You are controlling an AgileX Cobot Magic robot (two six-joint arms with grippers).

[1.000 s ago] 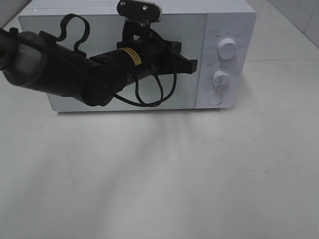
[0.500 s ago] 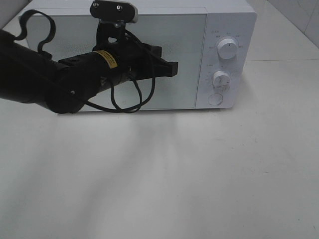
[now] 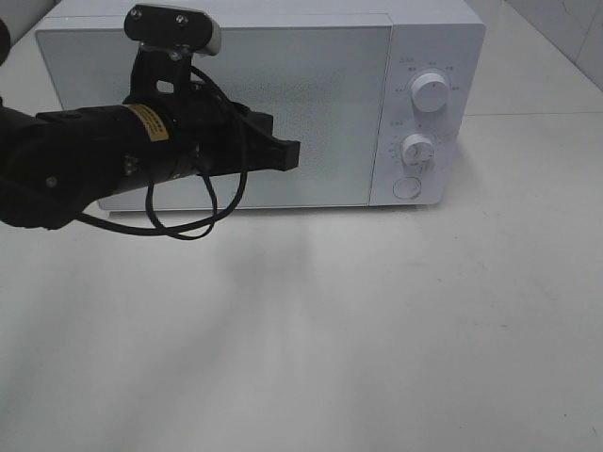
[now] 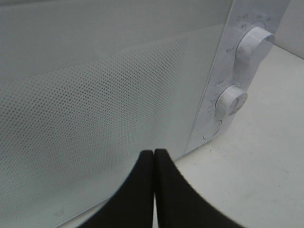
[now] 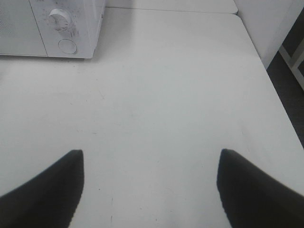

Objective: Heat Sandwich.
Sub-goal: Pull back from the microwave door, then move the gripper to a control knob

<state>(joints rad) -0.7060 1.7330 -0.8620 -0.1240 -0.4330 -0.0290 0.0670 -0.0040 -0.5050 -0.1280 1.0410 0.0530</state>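
**benchbot_fan:** So where's the sandwich, and which way does its long side run?

**wrist_cam_guy:** Honestly can't tell. No view shows it, so I can't say where it lies or which way it points. The only place it could be hiding is behind the door (image 3: pixel 311 94) of the microwave (image 3: pixel 438 38), which sits flush and shut, and the dotted screen is too milky to see through.

**benchbot_fan:** What's nearest the door, then?

**wrist_cam_guy:** The left gripper (image 3: pixel 287 155). It hangs in front of the door's lower half and points sideways toward the control panel. In the wrist view its fingers (image 4: pixel 142 190) are pressed flat together with nothing between them. I can't tell if the tip touches the glass. A black cable (image 3: pixel 188 226) loops down from the arm.

**benchbot_fan:** And the panel?

**wrist_cam_guy:** There's an upper knob (image 3: pixel 431 93), a lower knob (image 3: pixel 418 149) under it and a round button (image 3: pixel 407 187) at the bottom.

**benchbot_fan:** Right arm?

**wrist_cam_guy:** It's only in its own camera. The right gripper (image 5: pixel 151 154) has its jaws spread wide with nothing in them. It's over the white table (image 5: pixel 156 95), well apart from the microwave's panel corner.
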